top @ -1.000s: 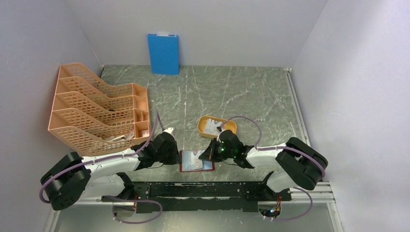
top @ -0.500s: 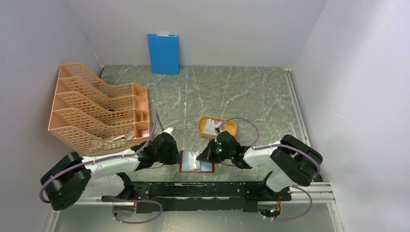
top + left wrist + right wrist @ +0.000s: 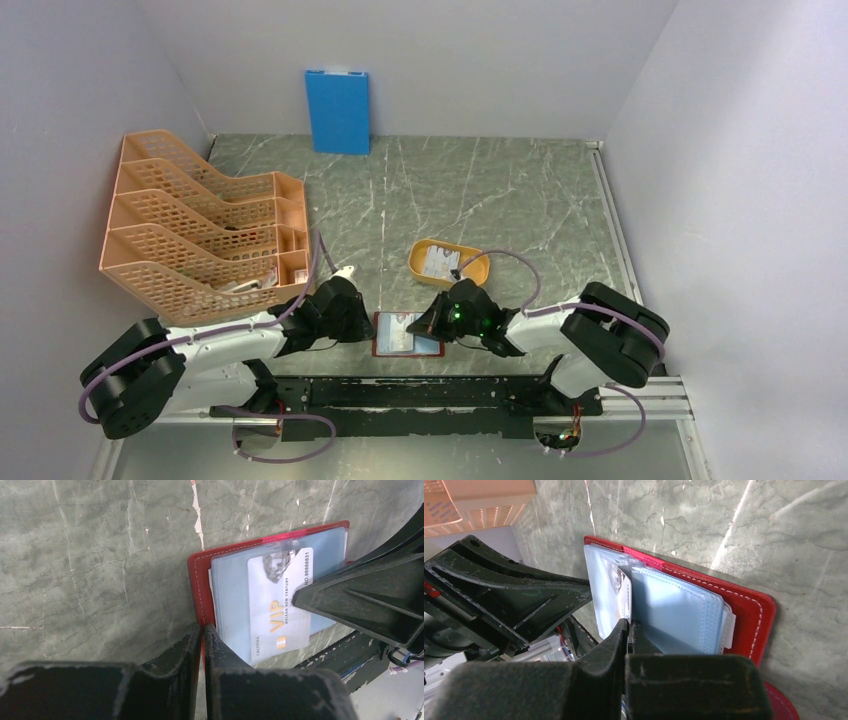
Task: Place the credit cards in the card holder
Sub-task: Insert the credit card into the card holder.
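The dark-red card holder (image 3: 386, 350) lies open on the table between the arm bases. It also shows in the left wrist view (image 3: 199, 566) and the right wrist view (image 3: 751, 611), with clear plastic sleeves (image 3: 676, 615). My left gripper (image 3: 366, 326) is shut on its left edge (image 3: 202, 630). My right gripper (image 3: 431, 325) is shut on a white VIP credit card (image 3: 280, 605) slanting against the sleeves (image 3: 624, 592); its fingertips meet at the card's edge (image 3: 629, 625). Another credit card (image 3: 437, 262) lies in the yellow-orange tray.
The yellow-orange oval tray (image 3: 475, 270) sits just behind the right gripper. An orange mesh file rack (image 3: 190, 225) stands at the left. A blue upright board (image 3: 338, 110) leans on the back wall. The black base rail (image 3: 420, 392) runs along the near edge.
My right gripper has shifted slightly left and nearer with the card, over the card holder. My left gripper has stayed on the holder's edge.
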`<state>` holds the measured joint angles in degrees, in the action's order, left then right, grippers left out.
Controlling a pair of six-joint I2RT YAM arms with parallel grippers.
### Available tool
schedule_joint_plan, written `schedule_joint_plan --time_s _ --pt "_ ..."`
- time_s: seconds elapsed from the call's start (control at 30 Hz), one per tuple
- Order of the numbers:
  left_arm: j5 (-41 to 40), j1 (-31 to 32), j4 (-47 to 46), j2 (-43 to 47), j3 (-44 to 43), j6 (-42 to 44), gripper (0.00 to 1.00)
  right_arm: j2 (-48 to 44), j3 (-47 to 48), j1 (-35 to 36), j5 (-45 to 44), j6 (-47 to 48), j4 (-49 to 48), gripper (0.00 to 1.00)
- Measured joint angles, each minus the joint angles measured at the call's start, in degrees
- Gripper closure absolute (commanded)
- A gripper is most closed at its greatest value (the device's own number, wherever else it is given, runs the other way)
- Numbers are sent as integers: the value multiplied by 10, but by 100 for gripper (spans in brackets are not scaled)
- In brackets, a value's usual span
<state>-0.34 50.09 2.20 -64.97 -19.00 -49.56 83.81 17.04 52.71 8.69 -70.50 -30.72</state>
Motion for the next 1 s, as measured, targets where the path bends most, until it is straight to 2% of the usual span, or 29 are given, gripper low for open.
schedule_joint_plan --time_s 0.3,0.47,0.57,0.7,1.0 --pt "1 0 -1 0 1 -4 87 25 25 23 -15 -2 -3 99" --pt "1 3 8 6 1 -4 87 0 39 26 -19 17 50 70" --pt "1 3 12 8 1 -4 88 -19 43 26 -23 31 94 60" --pt "2 3 12 7 1 -4 88 -37 53 27 -26 45 129 56" --pt "2 3 11 7 1 -4 88 -27 74 27 -19 64 157 57"
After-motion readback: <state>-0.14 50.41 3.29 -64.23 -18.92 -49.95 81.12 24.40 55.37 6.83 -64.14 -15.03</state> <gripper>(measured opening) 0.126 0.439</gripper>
